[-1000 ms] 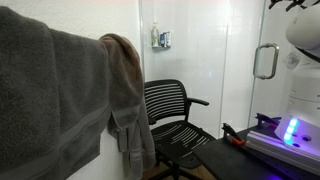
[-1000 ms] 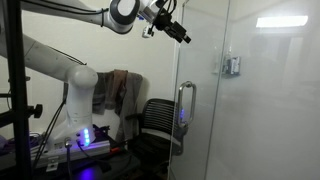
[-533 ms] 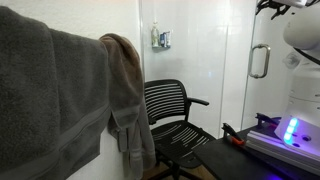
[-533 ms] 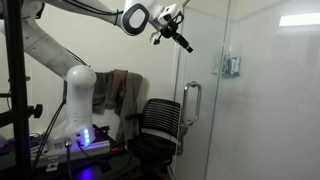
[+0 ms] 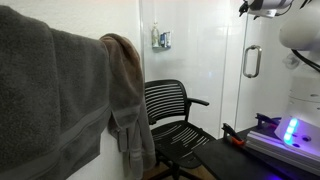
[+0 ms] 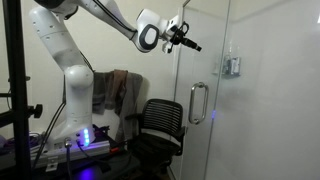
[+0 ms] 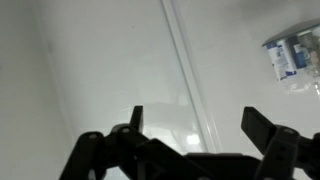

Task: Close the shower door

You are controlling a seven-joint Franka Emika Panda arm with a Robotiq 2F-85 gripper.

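Note:
The shower door (image 6: 205, 60) is a tall clear glass panel with a chrome loop handle (image 6: 199, 102); the handle also shows in an exterior view (image 5: 252, 61). My gripper (image 6: 189, 42) is high up against the door's upper part, well above the handle. In the wrist view my gripper (image 7: 195, 125) is open and empty, its two dark fingers on either side of the door's glass edge (image 7: 185, 60). In an exterior view only the arm's end (image 5: 262, 6) shows at the top.
A black mesh office chair (image 5: 172, 112) stands before the shower, also in an exterior view (image 6: 158, 125). Grey towels (image 5: 60, 95) hang close to the camera. A chrome fitting with bottles (image 5: 161, 39) sits on the shower wall behind the glass. The robot base (image 6: 78, 105) stands on a stand.
The door has swung: its handle moved left in one exterior view and right in the other. My gripper moved with the door's upper part.

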